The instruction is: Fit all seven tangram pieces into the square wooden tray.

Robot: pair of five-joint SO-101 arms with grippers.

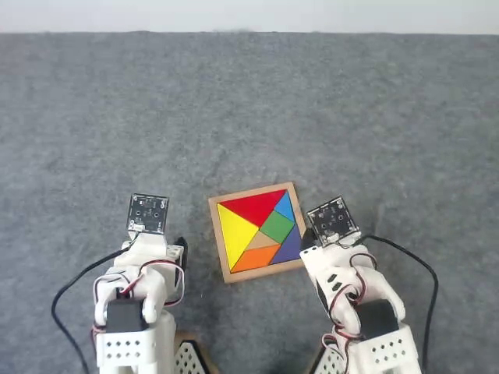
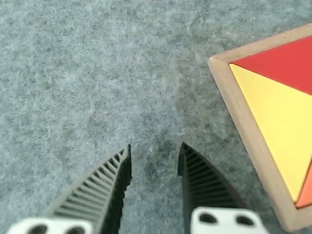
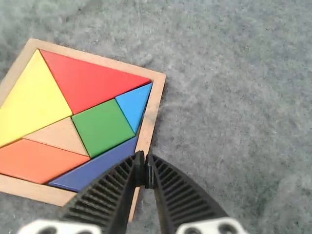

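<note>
Judging flush pieces [image 3: 102,126] light, stiff, slick — grabbing tray [image 3: 149,112] by rim; seeing left gripper [image 2: 155,146] apart, right gripper [image 3: 145,156] together, empty.

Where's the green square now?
High view: green square sits in the wooden tray, right of centre, between the red triangle and the dark blue triangle.

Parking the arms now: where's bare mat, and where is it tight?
Bare: the whole grey mat beyond the wooden tray's far rim, and out to both side edges. Narrow but free: the strip between the left tool and the tray. Crowded: the right tool sits at the tray's rim.
</note>
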